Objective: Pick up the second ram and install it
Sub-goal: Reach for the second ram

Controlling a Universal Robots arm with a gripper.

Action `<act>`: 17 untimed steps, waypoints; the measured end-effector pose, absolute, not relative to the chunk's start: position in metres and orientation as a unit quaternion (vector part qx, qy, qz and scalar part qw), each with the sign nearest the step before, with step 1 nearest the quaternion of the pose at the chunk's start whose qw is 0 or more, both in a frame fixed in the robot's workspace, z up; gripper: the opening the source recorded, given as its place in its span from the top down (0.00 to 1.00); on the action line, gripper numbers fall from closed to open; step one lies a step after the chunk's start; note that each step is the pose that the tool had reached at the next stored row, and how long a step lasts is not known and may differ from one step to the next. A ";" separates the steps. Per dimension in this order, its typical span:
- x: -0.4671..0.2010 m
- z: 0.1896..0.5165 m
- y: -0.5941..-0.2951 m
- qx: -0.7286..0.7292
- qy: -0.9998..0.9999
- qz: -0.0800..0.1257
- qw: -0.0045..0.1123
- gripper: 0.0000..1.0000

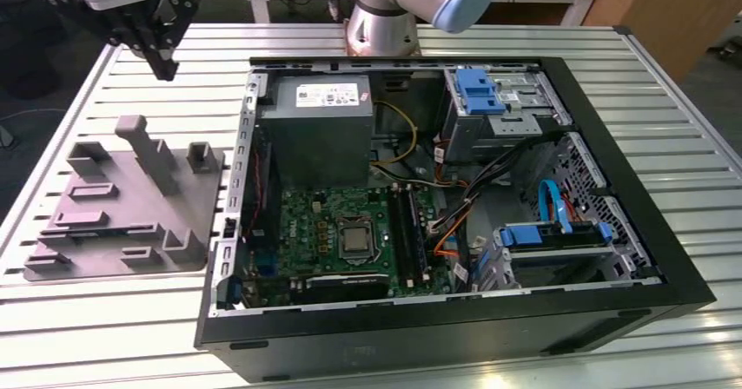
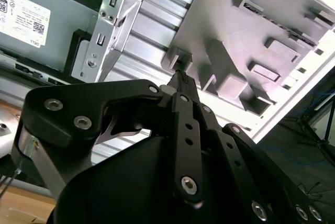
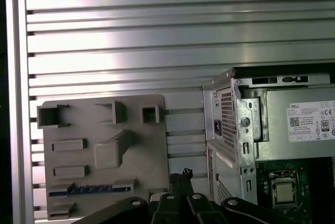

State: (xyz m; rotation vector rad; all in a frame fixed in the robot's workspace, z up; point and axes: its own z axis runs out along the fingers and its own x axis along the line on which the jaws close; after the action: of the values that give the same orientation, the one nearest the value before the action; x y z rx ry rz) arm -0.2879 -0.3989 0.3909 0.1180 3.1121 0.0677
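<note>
Grey fixture tray [image 1: 116,207] on the slatted table [image 1: 116,319]. The second ram [image 3: 86,189] stands on its long edge in a slot along one tray edge in the first wrist view. The open computer case [image 1: 464,319] sits just beside the tray, on the exterior view's right. The tray's upright blocks [image 1: 145,146] rise farther back. Beyond them, raised over the table, is the gripper [image 1: 165,66], fingers drawn together, empty, well apart from the ram.

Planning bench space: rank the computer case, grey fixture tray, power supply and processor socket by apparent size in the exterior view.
Largest to smallest:
1. computer case
2. grey fixture tray
3. power supply
4. processor socket
</note>
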 end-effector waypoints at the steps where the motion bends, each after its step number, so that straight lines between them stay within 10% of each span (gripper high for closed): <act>1: -0.290 0.391 -0.399 0.038 0.999 0.022 0.013 0.90; 17: -0.323 0.389 -0.399 0.038 0.999 0.022 0.013 0.90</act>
State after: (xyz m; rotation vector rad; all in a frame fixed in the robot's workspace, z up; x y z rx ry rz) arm -0.3229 -0.3989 0.3894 0.1180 3.1121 0.0676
